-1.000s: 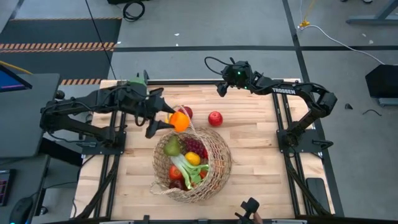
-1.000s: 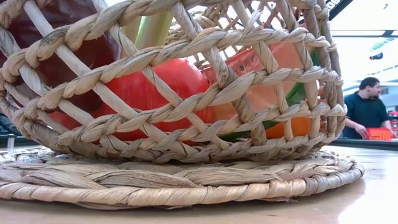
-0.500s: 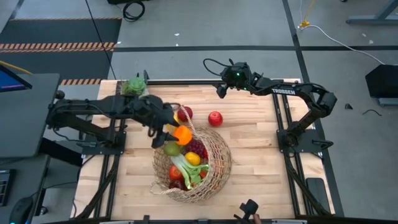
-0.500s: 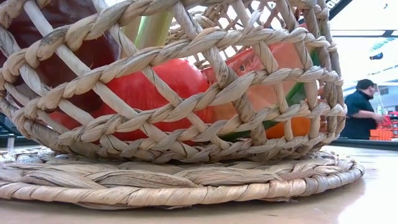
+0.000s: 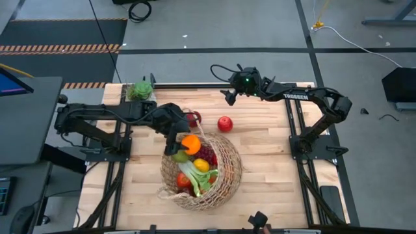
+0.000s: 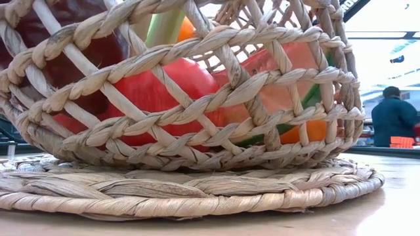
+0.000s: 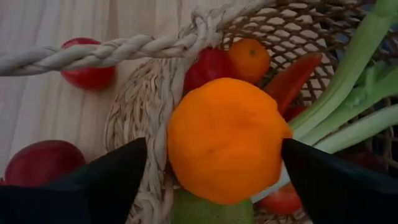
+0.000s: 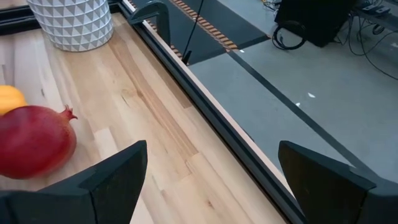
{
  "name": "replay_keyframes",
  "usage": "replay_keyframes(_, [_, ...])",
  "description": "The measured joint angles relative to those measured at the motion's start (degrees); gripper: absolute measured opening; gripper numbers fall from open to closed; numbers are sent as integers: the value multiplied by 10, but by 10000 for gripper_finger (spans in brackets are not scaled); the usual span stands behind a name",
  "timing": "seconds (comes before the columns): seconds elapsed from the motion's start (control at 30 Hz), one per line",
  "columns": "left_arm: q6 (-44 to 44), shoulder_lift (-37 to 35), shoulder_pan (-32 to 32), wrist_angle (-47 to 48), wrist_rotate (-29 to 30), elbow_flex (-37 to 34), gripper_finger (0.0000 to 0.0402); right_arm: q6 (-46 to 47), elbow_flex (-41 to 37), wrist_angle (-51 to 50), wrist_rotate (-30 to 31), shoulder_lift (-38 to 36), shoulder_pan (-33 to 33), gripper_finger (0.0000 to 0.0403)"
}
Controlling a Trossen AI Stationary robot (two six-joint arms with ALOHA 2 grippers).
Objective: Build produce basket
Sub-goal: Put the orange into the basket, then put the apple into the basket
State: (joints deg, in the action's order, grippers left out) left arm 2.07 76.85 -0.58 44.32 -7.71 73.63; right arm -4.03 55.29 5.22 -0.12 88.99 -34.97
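The tan wicker basket (image 5: 224, 175) stands mid-table on its flat woven base (image 6: 197, 190), filled with produce: a green pear (image 7: 205, 211), grapes (image 5: 204, 155), a leek (image 7: 348, 93), a lemon (image 5: 202, 166) and red fruit (image 6: 157, 92). An orange (image 7: 224, 140) lies on top of the pear, by the basket's far-left rim. My left gripper (image 5: 182, 143) is open, one finger on each side of the orange. My right gripper (image 5: 227, 96) is open near the far edge, with nothing between its fingers (image 8: 118, 180). My left gripper comes slanting down from the table's left over the basket's rim. One finger (image 7: 112, 180) stands clear of the orange. The other finger (image 7: 323, 180) stands right at the orange's side (image 7: 280, 134). I cannot tell whether it touches.
A red apple (image 5: 225, 123) and a pomegranate (image 8: 31, 140) lie on the table just beyond the basket. The rope handle (image 7: 124, 50) crosses above the rim near my left fingers. A potted plant (image 5: 140, 90) stands at the far left corner.
My left gripper has carried the orange from beside the basket's far-left rim toward the near edge and down, tipping more steeply. The orange now lies in the basket on the pear and shows through the weave in the low view. The basket's wall has shifted slightly.
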Motion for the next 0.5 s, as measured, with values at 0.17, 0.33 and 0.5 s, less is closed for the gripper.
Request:
replay_keyframes(0.17, [-26, 0, 0, 9, 0, 0, 390, 0, 0, -8, 0, 0, 1, 365])
replay_keyframes(0.33, [-83, 0, -4, 37, 4, 0, 391, 0, 0, -14, 0, 0, 1, 365])
replay_keyframes(0.5, [-92, -17, -36, 64, 23, 16, 391, 0, 0, -15, 0, 0, 1, 365])
